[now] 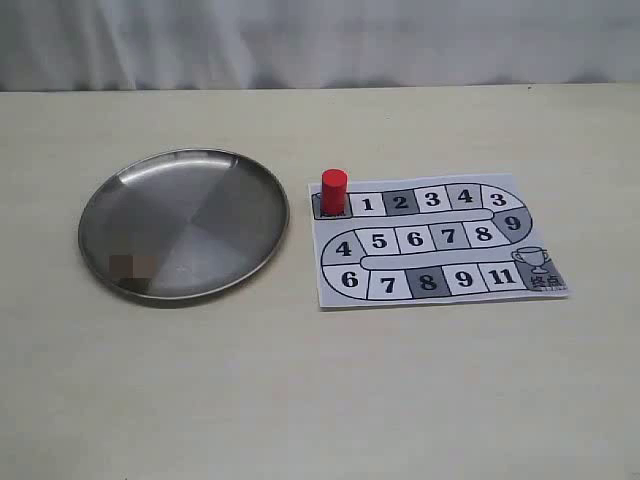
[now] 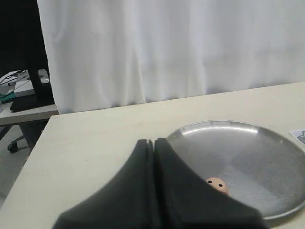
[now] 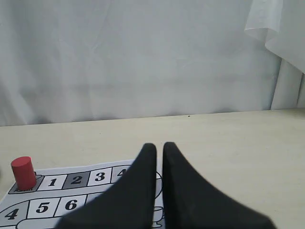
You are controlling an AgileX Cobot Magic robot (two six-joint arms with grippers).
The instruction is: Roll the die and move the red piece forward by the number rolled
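Die [image 2: 216, 184], one, in plate [image 2: 238, 143]; one red piece [image 1: 334, 190]; left fingers [image 2: 138, 171], right fingers [image 3: 143, 171] closed.

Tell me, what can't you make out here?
Die number: blurred in the exterior view; left gripper covers its lower part in the left wrist view.
Board lower rows: right wrist view, hidden behind right gripper, cut by the edge.
Start square lettering: too small everywhere.

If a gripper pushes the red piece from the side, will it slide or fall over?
It would probably tip rather than slide: the red piece stands upright, taller than wide. Once down, the cylinder could roll. The thin board under it may shift too.
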